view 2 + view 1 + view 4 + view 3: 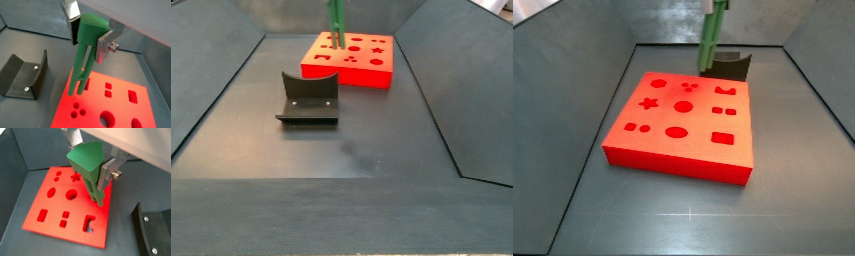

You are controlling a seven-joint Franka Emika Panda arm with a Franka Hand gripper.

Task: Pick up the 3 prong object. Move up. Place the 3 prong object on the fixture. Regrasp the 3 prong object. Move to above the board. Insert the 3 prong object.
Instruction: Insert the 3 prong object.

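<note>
The 3 prong object [85, 55] hangs clamped between the jaws of the gripper [90, 31], prongs down above the board [67, 208] (the fixture [309, 98] stands apart). Lower straight once the prongs are aligned over the matching holes.

Work surface: a flat dark grey floor [800, 190], matte, with a faint sheen. Grey panels slope up and outward from it: a left wall [560, 120], a right wall [834, 60] and a far wall [647, 20]. A thin pale seam [687, 213] crosses the near floor in a side view. A dull lighter scuff [352, 152] marks the floor's middle in a side view.
</note>
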